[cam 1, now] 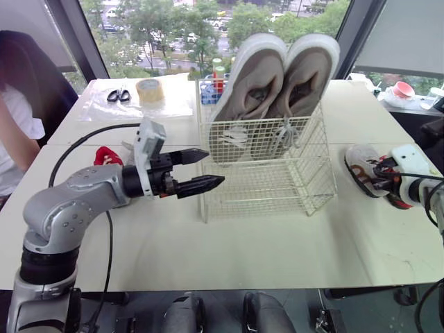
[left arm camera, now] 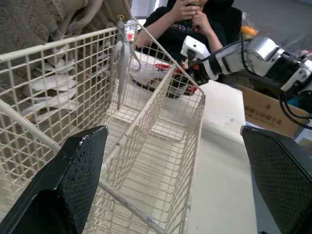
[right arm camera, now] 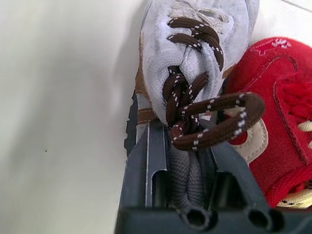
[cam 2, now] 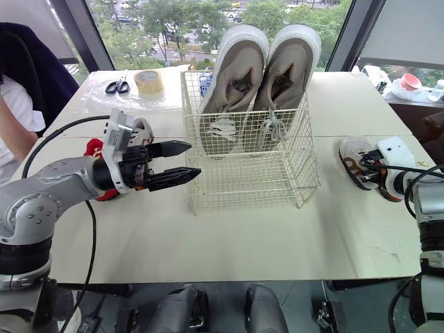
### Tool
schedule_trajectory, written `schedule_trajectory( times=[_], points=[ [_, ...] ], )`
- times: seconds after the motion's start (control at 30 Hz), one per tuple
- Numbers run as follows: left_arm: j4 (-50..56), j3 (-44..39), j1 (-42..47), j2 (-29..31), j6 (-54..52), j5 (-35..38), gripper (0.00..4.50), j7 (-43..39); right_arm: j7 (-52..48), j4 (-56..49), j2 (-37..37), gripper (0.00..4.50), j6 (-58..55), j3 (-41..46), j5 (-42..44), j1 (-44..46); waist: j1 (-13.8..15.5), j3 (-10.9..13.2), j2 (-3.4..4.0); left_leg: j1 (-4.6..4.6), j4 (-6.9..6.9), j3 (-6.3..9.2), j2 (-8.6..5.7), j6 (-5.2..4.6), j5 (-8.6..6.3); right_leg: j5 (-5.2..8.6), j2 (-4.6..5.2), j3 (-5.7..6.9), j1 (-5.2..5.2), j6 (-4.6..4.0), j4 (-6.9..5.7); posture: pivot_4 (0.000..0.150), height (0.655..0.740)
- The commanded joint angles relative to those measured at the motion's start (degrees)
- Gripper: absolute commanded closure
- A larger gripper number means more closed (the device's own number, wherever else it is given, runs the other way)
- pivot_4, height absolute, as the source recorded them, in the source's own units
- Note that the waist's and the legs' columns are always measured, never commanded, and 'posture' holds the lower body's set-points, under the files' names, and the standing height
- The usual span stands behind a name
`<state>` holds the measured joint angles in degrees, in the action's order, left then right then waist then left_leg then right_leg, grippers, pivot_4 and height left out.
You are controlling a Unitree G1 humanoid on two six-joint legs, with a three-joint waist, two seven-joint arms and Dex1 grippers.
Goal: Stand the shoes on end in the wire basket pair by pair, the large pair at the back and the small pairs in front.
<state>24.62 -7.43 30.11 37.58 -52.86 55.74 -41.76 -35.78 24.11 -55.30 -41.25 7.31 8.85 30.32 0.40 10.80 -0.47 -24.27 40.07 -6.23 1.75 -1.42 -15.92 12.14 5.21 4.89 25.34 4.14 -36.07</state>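
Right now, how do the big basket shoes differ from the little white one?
The large pair stands on end in the wire basket; the small white shoe lies on the table. The large pair has pale laces, the small white shoe brown ones. The right gripper clamps the small white shoe, not the large pair. Both lace up.

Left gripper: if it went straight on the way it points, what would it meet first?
Probably the basket: the open left gripper points at its side wall by the empty front compartment. Depth is unclear, so it might meet the rim.
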Motion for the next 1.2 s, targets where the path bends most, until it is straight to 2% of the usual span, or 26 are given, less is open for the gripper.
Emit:
schedule_trajectory(
  times=[0.03,0.3,0.33,0.43,0.6,0.9,1.2],
  points=[
    [-0.9,-0.3,2.8,0.3,1.5,-0.4,0.00,-0.9,3.8,-8.1,-2.9,4.29,2.0,6.0,-0.6,2.5,0.0,0.0,0.03,0.00,0.00,-0.01,0.00,0.00,0.00,0.00,0.00,-0.01,0.00,0.00,0.00,0.150,0.7400],
    [-7.5,-2.3,9.3,-0.9,0.6,2.9,0.00,-2.9,6.3,-22.3,-3.5,4.29,11.8,14.4,2.8,11.9,0.1,0.0,0.11,-0.02,-0.02,-0.02,0.01,0.01,0.00,0.00,-0.03,-0.01,0.05,0.01,0.00,0.150,0.7400],
    [-8.9,-2.6,10.7,-0.8,0.2,3.6,0.00,-3.5,4.6,-26.0,-2.6,4.29,13.1,14.5,5.4,14.3,0.1,0.0,0.11,-0.02,-0.03,-0.01,0.02,0.02,0.01,0.00,-0.04,-0.01,0.05,0.01,0.01,0.150,0.7400],
    [-12.7,-3.2,14.2,-0.7,-0.9,5.3,0.00,-4.8,-2.4,-37.1,-1.7,4.29,16.9,11.3,10.9,17.2,0.0,0.0,0.11,-0.03,-0.03,-0.01,0.06,0.03,0.01,0.00,-0.07,-0.01,0.06,0.01,0.01,0.150,0.7400],
    [-17.2,-3.3,17.6,-0.3,-2.0,6.1,0.00,-6.7,-9.3,-46.2,-0.8,4.29,21.4,2.8,12.1,18.7,-0.1,0.0,0.08,-0.01,-0.02,0.01,0.08,0.03,0.01,0.00,-0.10,-0.01,0.02,0.01,0.01,0.150,0.7400],
    [-20.7,-6.3,21.6,-0.1,-5.7,10.1,0.00,-7.1,-20.7,-46.9,-1.4,4.29,39.6,-3.6,5.9,14.4,0.2,0.1,0.01,-0.09,0.02,0.02,0.03,0.00,0.00,0.01,-0.05,-0.01,0.01,0.02,0.08,0.150,0.7400],
    [-19.5,-7.4,21.1,-0.5,-7.1,12.7,0.00,-5.5,-21.7,-44.2,0.9,4.29,48.0,-6.8,0.6,14.6,0.1,0.1,0.01,-0.02,0.02,0.02,0.07,0.08,0.05,0.00,-0.07,-0.02,0.02,0.01,-0.02,0.150,0.7400]
  ],
)
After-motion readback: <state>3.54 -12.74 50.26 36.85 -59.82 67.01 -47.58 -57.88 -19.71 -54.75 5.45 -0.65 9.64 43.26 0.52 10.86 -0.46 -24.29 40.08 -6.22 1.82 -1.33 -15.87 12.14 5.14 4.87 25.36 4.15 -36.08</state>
